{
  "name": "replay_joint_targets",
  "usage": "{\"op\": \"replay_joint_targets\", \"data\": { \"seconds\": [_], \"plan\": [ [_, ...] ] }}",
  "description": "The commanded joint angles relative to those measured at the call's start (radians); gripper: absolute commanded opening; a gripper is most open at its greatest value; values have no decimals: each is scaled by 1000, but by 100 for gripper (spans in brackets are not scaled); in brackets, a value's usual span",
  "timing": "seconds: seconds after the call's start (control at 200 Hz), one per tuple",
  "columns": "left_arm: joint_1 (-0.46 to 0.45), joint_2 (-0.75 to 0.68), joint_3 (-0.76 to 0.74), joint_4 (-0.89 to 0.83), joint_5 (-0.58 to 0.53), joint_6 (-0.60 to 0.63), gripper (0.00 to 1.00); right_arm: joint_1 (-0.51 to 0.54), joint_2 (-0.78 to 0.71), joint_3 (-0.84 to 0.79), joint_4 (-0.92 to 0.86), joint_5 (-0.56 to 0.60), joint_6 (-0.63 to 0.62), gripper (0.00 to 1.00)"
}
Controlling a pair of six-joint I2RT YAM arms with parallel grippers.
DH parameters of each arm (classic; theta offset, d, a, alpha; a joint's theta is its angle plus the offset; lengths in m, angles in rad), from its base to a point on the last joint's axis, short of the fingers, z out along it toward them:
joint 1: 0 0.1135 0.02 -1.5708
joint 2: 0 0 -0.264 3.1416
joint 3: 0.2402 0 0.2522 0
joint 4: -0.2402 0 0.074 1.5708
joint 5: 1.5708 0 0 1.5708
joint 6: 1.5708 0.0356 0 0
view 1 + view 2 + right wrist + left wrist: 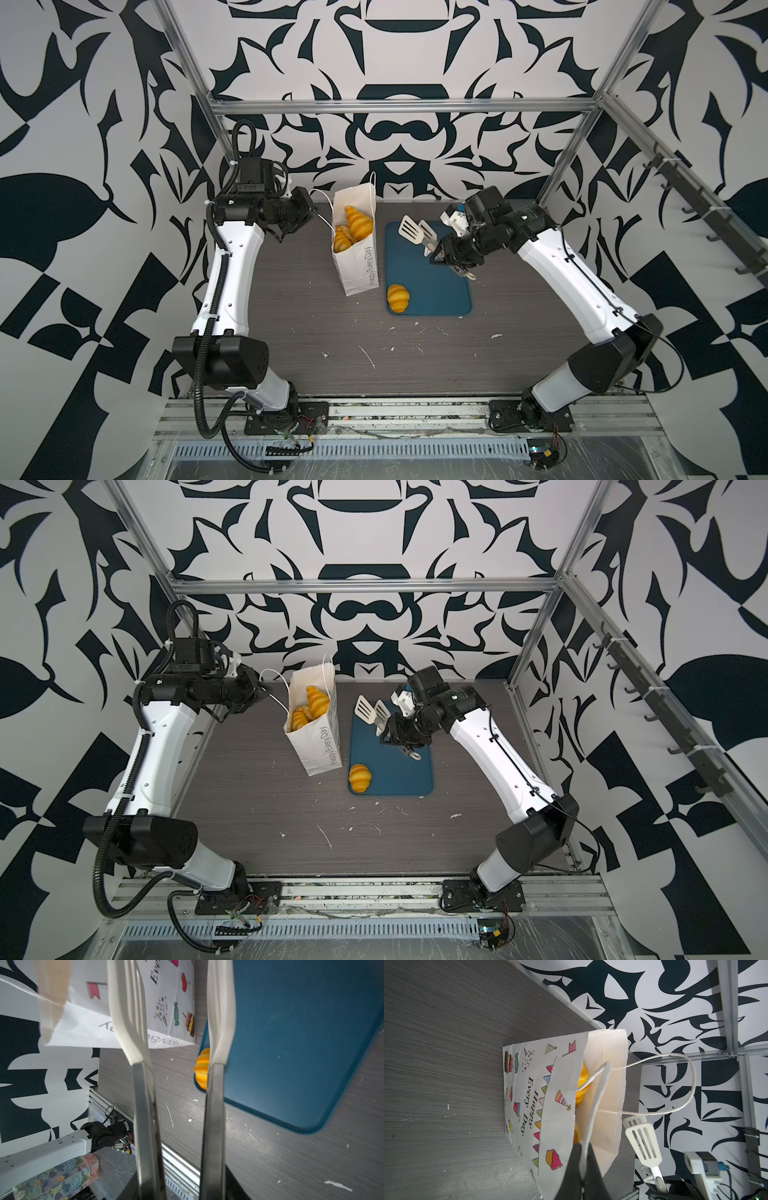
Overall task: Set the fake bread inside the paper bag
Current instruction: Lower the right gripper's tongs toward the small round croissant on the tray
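You had one croissant outside the paper bag. It lay on the near left corner of the blue tray, against the tray's rim. In the right wrist view, one tong arm partly hid it.

Over the far half of the tray, the right gripper was clamped on the metal shanks of the tongs. The tongs stood open. Their two white slotted heads were apart above the tray's far left corner and gripped nothing.

Just left of the tray, the paper bag stood upright on the dark wood-grain tabletop with its mouth open. The bag did not touch the tray. Several croissants were heaped inside the bag, and the topmost reached close to the bag's rim.

Farther left of the tray, beyond the bag, the left gripper was closed on one white cord handle. That handle ran from the fingers to the bag's nearer wall. The second handle looped free off the opposite wall.
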Motion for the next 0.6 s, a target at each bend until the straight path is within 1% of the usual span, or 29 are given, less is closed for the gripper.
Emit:
{"op": "replay_joint_targets", "data": {
  "seconds": [0.0,0.28,0.43,0.595],
  "plan": [
    [0,-21,-19,-9,5,-3,0,3,-53,-38,43,-31,17,45],
    [-4,-12,-13,-6,9,-5,0,15,-44,-150,38,-38,20,45],
    [-6,-9,-11,-5,9,-6,0,25,-17,-162,20,-28,10,46],
    [-6,-4,-6,-6,9,-6,0,52,31,-140,-22,-1,-12,46]
  ]
}}
